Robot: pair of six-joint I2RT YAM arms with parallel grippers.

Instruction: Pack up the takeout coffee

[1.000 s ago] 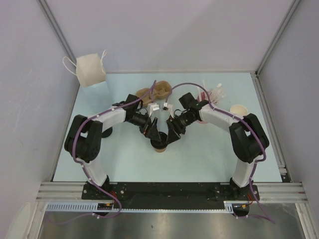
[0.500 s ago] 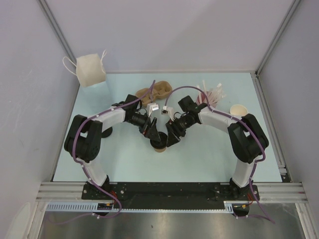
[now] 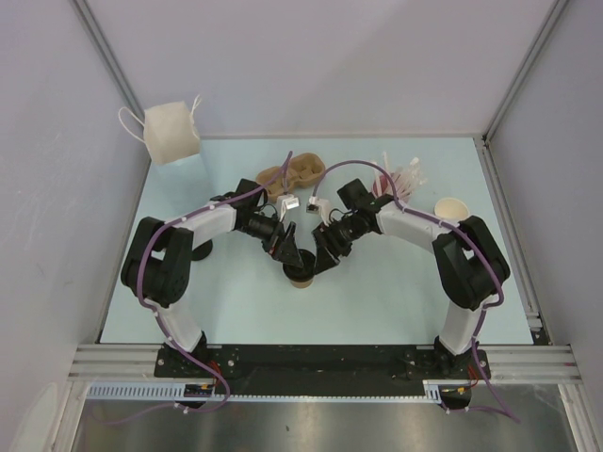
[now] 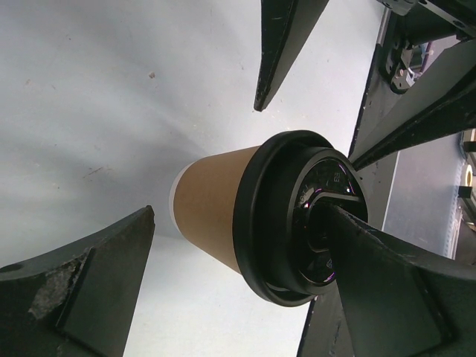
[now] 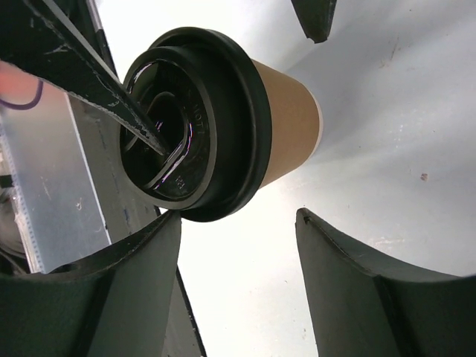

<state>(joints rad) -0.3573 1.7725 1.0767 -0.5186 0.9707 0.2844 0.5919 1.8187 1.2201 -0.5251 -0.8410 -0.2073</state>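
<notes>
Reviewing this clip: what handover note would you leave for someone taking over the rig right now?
Left pincer: open, fingers wide apart, gripping nothing.
Right pincer: open, gripping nothing.
Cup: upright on the table, near the middle, between both pincers.
Lid: sitting on the cup; each wrist view shows a finger of the left arm across its top.
Done: lid is on. Whether it is fully snapped down cannot be told.
Left: the cup is not yet in the white bag at far left.

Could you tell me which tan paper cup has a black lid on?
The middle kraft cup; the far-right cup stands open, lidless.
</notes>
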